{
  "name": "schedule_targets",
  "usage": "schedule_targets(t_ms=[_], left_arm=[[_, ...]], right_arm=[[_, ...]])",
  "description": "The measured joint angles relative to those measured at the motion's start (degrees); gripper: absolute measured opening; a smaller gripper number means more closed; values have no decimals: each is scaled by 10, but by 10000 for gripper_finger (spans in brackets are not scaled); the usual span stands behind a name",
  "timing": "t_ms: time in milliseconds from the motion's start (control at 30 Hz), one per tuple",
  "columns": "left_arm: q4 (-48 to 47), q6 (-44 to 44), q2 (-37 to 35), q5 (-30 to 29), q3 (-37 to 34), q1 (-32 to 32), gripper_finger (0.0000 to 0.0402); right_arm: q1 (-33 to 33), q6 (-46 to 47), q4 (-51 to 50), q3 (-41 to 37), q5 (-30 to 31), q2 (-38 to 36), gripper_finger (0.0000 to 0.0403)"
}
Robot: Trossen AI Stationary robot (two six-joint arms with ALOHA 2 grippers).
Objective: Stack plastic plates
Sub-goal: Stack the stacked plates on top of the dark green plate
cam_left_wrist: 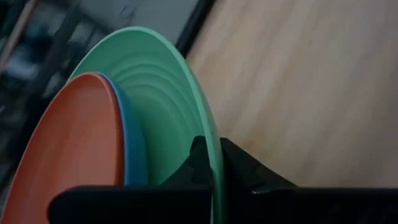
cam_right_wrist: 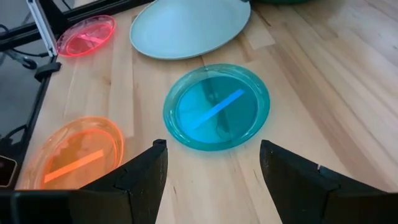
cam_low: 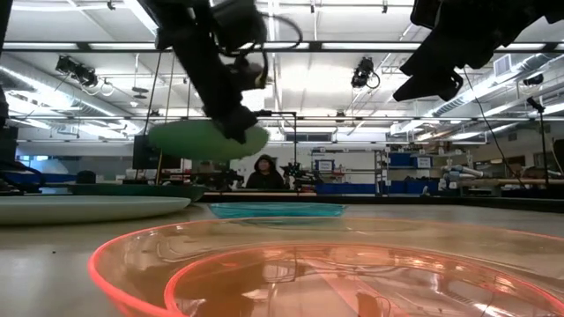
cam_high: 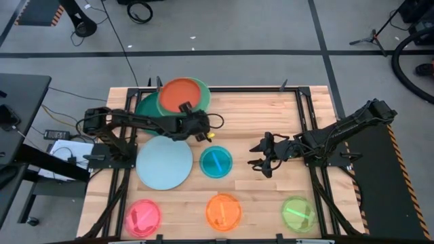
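My left gripper is shut on a lifted stack: a light green plate carrying a blue plate and a red-orange plate. The stack hangs partly over the dark green plate, which lies flat on the table. The pale blue plate, teal plate, pink plate, orange plate and lime plate also lie flat on the table. My right gripper is open and hovers right of the teal plate, touching nothing. My left gripper pinches the light green plate's rim on the side toward the table's near edge, one finger on each face of it. The fingers come slanting down from the near left. The plate is lifted clear and nearly level, the other two plates lying in it.
Black frame rails run along both sides of the wooden table. Bare wood lies at the far right part of the table. A person sits in the room beyond the far edge.
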Motion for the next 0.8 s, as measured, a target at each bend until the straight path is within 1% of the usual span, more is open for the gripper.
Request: schedule_targets(t_ms=[100,267,400,533,667,733,800], left_arm=[[-10,-45,0,-19,-33,13,18],[-7,-145,0,-21,-104,43,18],[-13,-199,0,-24,-146,67,18],[-8,-212,0,-24,-165,79,18],[-8,-224,0,-22,-169,81,18],[-4,-225,0,-16,-169,77,28],[7,-226,0,2,-169,72,42]], right_arm=[[2,9,0,0,-4,0,259],[5,8,-1,0,-13,0,259],[-3,4,-1,0,4,0,259],[-16,-7,-2,0,5,0,259],[-33,-25,-1,0,2,0,259],[-41,-37,-1,0,-2,0,259],[-47,-58,0,0,-24,0,259]])
